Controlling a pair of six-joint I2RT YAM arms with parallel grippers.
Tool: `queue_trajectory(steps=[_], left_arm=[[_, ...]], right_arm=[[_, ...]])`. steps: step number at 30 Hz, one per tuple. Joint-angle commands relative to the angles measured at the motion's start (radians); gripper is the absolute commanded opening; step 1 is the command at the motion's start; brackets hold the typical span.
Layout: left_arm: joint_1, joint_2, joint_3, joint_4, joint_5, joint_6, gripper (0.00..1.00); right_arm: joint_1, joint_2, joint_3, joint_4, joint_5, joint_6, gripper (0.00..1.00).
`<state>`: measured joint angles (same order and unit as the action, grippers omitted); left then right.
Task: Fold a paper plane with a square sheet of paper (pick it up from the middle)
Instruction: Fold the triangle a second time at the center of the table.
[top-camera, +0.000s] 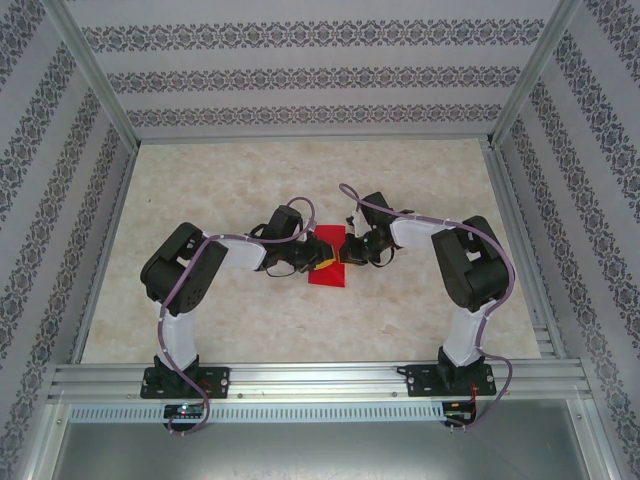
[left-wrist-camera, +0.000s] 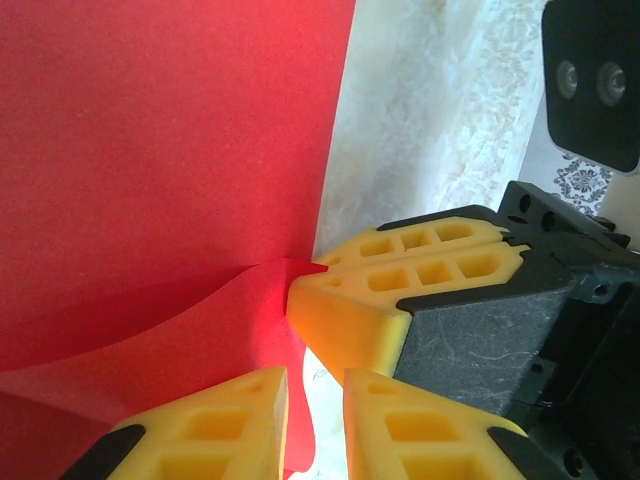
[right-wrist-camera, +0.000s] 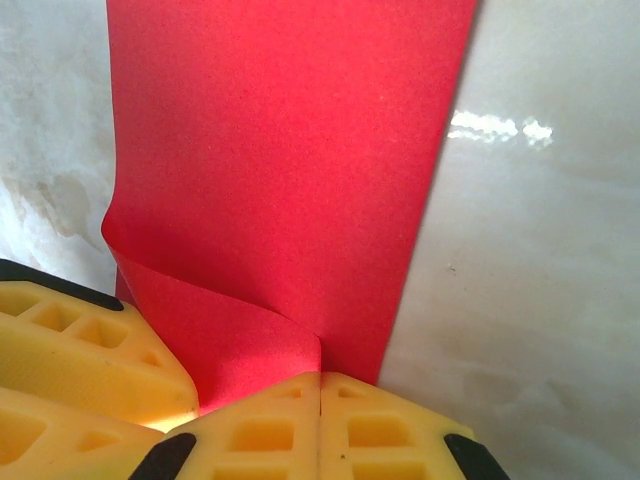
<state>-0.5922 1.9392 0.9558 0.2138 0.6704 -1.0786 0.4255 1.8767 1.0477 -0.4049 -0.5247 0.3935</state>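
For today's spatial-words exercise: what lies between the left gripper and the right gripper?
The red square sheet of paper lies between the left gripper and the right gripper, as the top external view shows.

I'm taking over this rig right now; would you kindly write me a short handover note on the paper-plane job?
Right end effector: shut, pinching a lifted edge of the square sheet of bright red paper.
Left end effector: jaws narrowly apart beside that same edge; no grip evident.
Paper: mostly flat on the marbled beige table, one flap curling up.
Done: edge raised. Left: no sharp crease shows yet; all plane folds remain.
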Motion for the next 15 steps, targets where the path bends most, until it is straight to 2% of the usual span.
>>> queue_trajectory(steps=[1,15], left_arm=[[-0.019,0.015,0.010,-0.036,-0.017,0.038,0.23],[-0.018,0.027,0.020,-0.053,-0.021,0.048,0.23]], right_arm=[[0.009,-0.013,-0.005,-0.010,0.022,-0.005,0.05],[0.007,0.004,0.005,-0.021,0.050,-0.008,0.05]])
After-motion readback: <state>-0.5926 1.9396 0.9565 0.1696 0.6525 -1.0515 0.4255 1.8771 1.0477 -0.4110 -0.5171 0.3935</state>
